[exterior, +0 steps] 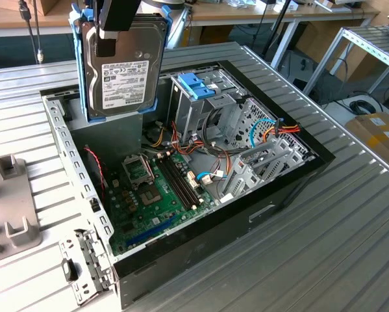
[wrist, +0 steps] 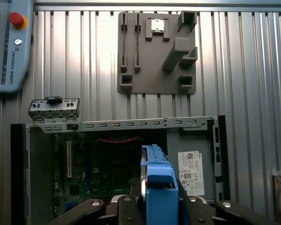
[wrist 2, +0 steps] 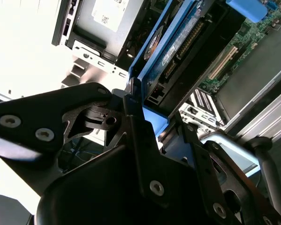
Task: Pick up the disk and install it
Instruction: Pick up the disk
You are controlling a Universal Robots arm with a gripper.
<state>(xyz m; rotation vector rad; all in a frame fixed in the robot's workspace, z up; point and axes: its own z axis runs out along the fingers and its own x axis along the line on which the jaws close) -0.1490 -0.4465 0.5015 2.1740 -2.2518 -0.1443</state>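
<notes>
The claw (exterior: pixel 107 40) is clamped on the disk (exterior: pixel 126 75), holding it upright over the open computer case (exterior: pixel 71 156) on the desk (exterior: pixel 324 247). Inside the case are a green circuit board (exterior: pixel 152 195), a metal drive cage (exterior: pixel 200 104) and coloured cables (exterior: pixel 278 130).

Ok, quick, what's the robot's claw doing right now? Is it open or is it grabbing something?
Gripper: shut on the disk, holding it upright above the open computer case.
</notes>
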